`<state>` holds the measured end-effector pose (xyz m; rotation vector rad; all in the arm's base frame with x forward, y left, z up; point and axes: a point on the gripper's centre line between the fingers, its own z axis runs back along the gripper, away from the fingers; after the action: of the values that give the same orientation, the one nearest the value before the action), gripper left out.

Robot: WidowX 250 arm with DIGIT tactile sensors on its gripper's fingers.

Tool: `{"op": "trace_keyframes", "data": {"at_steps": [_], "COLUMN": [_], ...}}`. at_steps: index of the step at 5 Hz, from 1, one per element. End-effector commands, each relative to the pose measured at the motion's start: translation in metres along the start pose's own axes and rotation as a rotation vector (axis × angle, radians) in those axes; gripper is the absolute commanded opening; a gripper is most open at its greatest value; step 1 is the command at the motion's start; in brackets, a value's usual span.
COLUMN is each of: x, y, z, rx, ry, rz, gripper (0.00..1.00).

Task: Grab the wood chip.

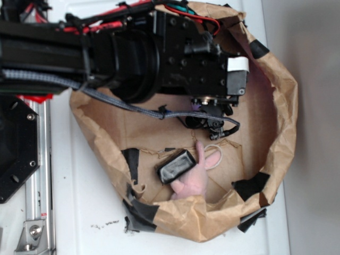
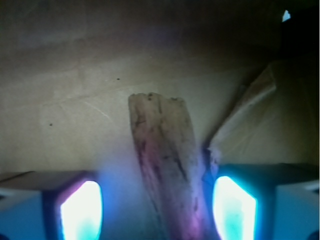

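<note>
The wood chip point(image 2: 165, 160) is a long brown splinter with dark grain, lying on brown paper and running up from the bottom edge of the wrist view. My gripper point(image 2: 157, 210) is open and straddles it. The right finger point(image 2: 234, 210) sits close against the chip's edge, and the left finger point(image 2: 80, 212) stands well clear of it with paper showing between. In the exterior view the gripper point(image 1: 213, 121) hangs low inside the paper nest, and the arm hides the chip.
A crumpled brown paper wall point(image 1: 284, 106) with black tape patches point(image 1: 249, 186) rings the work area. A shiny black block point(image 1: 176, 166) rests on a pink plush toy point(image 1: 194, 183) just in front of the gripper, beside a white ring point(image 1: 214, 158). A paper fold point(image 2: 250, 115) rises at the right.
</note>
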<state>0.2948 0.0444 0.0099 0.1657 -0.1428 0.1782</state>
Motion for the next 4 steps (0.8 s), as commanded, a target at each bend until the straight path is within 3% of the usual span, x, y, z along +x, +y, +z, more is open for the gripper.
{"op": "trace_keyframes", "data": {"at_steps": [1,4], "x": [-0.005,-0.008], "y": [0.008,0.018], "z": [-0.017,-0.008], "rx": [0.010,0.004], "ry": [0.037,0.037], "rz": [0.033,0.045], "gripper": [0.00,0.00]}}
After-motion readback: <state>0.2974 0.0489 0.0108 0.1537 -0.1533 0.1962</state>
